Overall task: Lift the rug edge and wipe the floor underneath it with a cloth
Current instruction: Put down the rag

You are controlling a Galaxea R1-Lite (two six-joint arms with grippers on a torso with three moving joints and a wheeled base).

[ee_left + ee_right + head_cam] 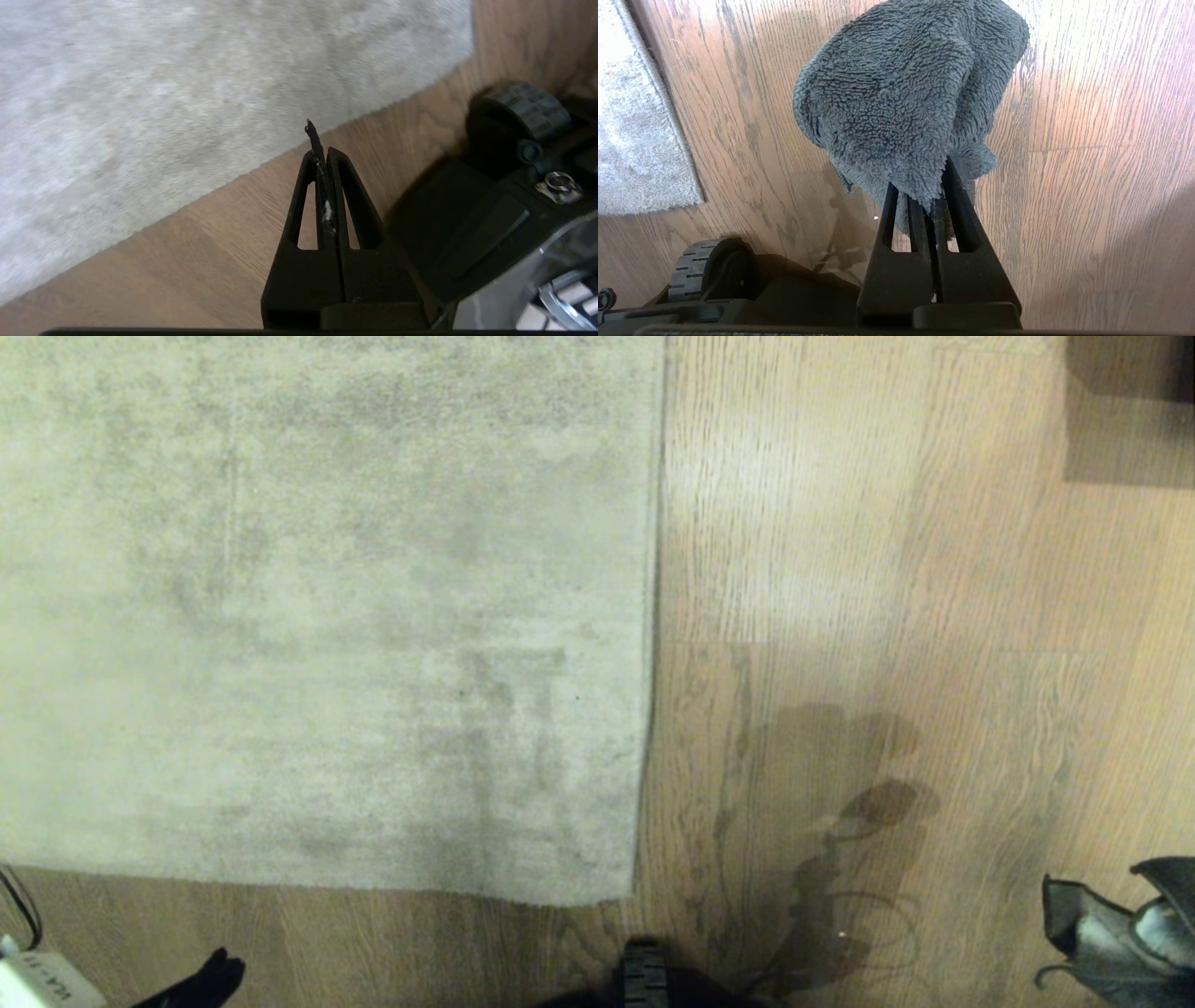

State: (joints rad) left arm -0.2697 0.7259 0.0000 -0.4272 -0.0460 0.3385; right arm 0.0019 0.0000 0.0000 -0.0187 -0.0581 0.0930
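Observation:
The pale grey-beige rug lies flat; its rug edge (652, 616) runs straight down to a square corner (627, 894) on the wood-plank floor (840, 569). At the head view's bottom left, my left gripper (219, 973) hovers over bare floor just in front of the rug's near border (233, 168). This left gripper (322, 156) is shut with nothing in it; a few pale fibres cling between its fingers. My right gripper (924, 191) is shut on the fuzzy grey-blue cloth (906, 93), which hangs above the floor to the right of the rug corner (686, 186). The cloth (1111, 933) also shows bottom right.
My base's black ribbed wheel (644, 978) sits at the bottom centre, close to the rug corner. A dark block (1134, 411) stands at the far right on the floor. A white part of my left arm, with a cable (37, 980) near it, shows at the bottom left corner.

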